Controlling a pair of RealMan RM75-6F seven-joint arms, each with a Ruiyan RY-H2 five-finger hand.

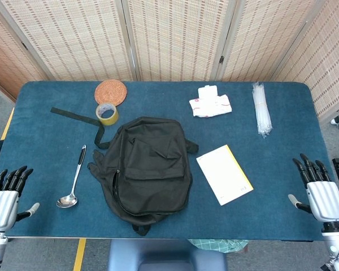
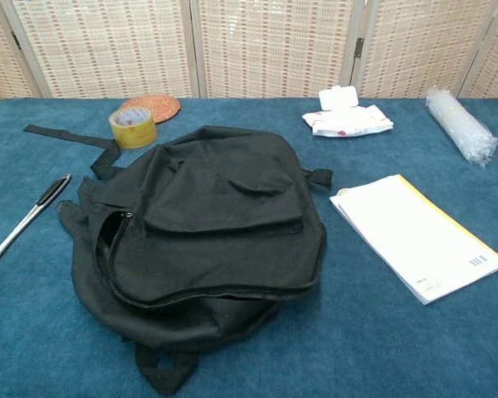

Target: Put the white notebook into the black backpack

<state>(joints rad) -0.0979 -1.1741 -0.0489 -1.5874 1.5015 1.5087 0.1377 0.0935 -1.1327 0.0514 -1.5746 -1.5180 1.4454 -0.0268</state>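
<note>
Notebook (image 1: 224, 174), white with a yellow edge, lies flat on the blue table (image 1: 45, 141) right of the frame centre in the head view, just beside the black backpack (image 1: 147, 166) but not touching it. We judge that the task is at its very beginning: the notebook is not picked up, and nothing is inside the backpack as far as we can see.

Our left hand (image 1: 4, 197) is at the lower left corner of the head view and our right hand (image 1: 319, 195) at the lower right corner. Both hold nothing, with fingers straight and apart, and both are well apart from the notebook and the backpack. The chest view shows neither hand.

What is left, in our judgement: to widen the opening of the backpack, to lift the notebook, and to slide it inside.

The backpack lies flat in the middle of the frame. Its zipper (image 2: 116, 228) seems partly open along the left side in the chest view, but we cannot tell how far the opening goes, and the inside is dark. The wrists of both hands are cut off by the bottom edge of the head view. The small print on the notebook corner is too small to read.
</note>
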